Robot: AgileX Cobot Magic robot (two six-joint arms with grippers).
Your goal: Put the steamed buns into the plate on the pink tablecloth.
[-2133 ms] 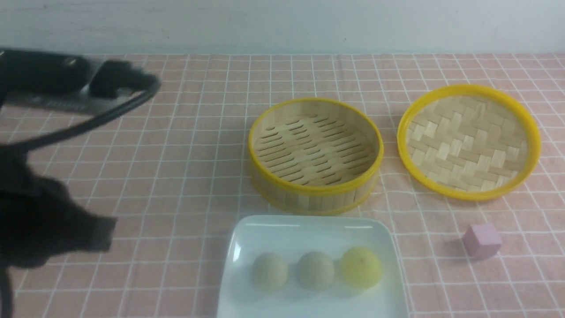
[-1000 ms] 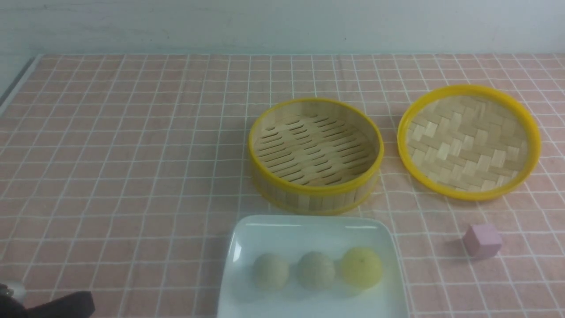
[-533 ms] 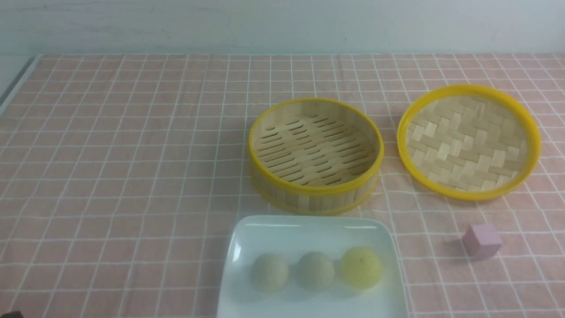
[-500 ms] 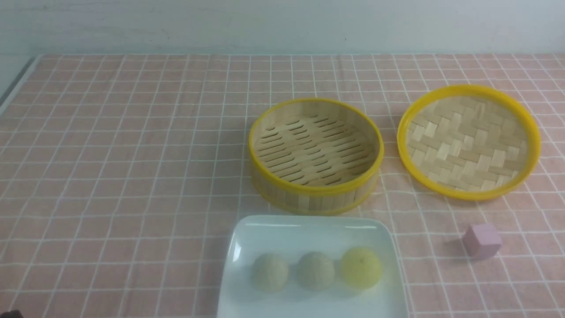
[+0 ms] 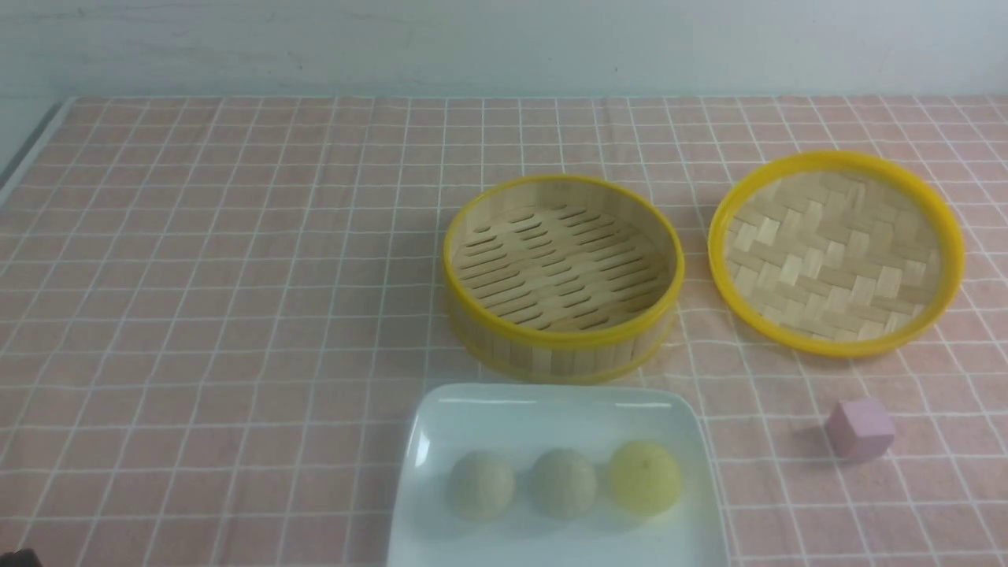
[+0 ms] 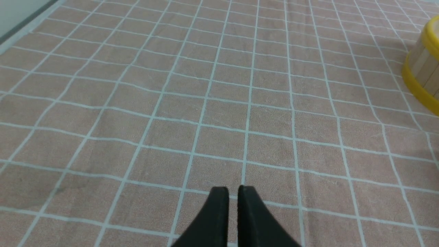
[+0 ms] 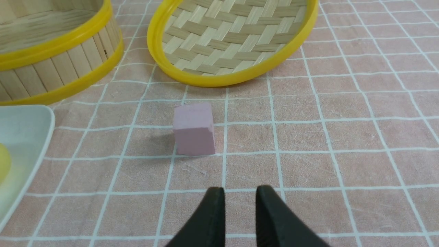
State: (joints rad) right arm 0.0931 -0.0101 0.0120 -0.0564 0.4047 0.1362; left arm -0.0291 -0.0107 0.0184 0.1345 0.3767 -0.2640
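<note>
Black plastic forms the two fingers of each gripper you control. On the left gripper (image 6: 233,188) the fingers stand almost pressed together, with only a thin slit between the tips, and they pinch nothing. On the right gripper (image 7: 240,190) the fingers stand a little apart with a clear gap, also holding nothing. Both hover low over the pink tablecloth (image 5: 236,276).

Ahead of the right gripper you have one small pink cube (image 7: 194,129), standing free on the cloth. Beyond it lies one woven bamboo lid (image 7: 233,34) with a yellow rim, resting with its hollow side up. Beside the lid stands one round bamboo steamer (image 5: 562,276), also yellow-rimmed, with its slatted floor bare.

Count three steamed buns (image 5: 563,482): two pale beige-grey and one yellow-green. All three sit in a row in the one white square plate (image 5: 551,409), the yellow-green one at the robot's right end and touching or nearly touching its neighbour. The plate lies near the front edge of the cloth, just before the steamer, with no strip of cloth showing between them.

Open room: the whole left half of the cloth is bare grid, out to the table edge (image 5: 31,150) at the far left. On the right, free cloth surrounds the cube on every side.
</note>
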